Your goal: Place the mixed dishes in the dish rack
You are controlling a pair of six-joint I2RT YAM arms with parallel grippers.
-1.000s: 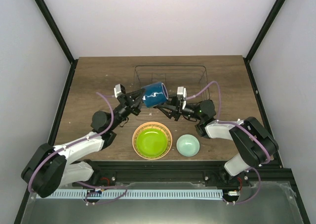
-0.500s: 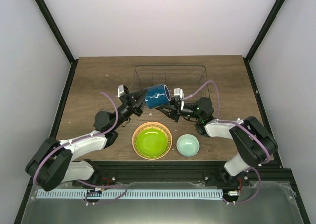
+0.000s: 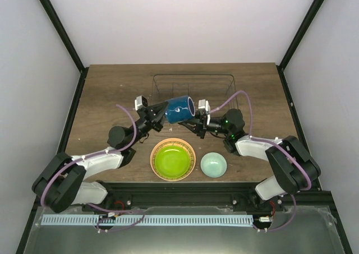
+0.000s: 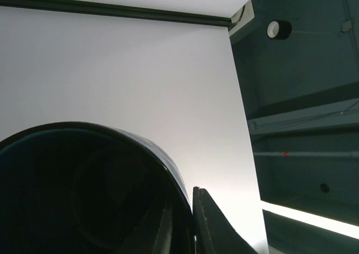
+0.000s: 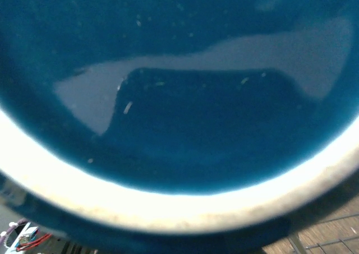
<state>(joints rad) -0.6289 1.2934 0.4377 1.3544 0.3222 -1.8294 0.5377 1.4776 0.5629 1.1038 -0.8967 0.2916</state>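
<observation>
My left gripper is shut on the rim of the dark blue mug and holds it tilted in the air, just in front of the dish rack. In the left wrist view one finger presses the outside of the mug's rim. My right gripper has closed right at the mug's base, which fills the right wrist view. The lime-green plate lies on an orange plate at the front. The mint-green bowl stands to its right.
The wire rack holds nothing and stands at the back middle of the wooden table. A rack wire shows low in the right wrist view. Black frame posts and white walls enclose the table.
My left gripper has carried the mug a little to the right. My right gripper has barely moved, staying at the mug's base.
</observation>
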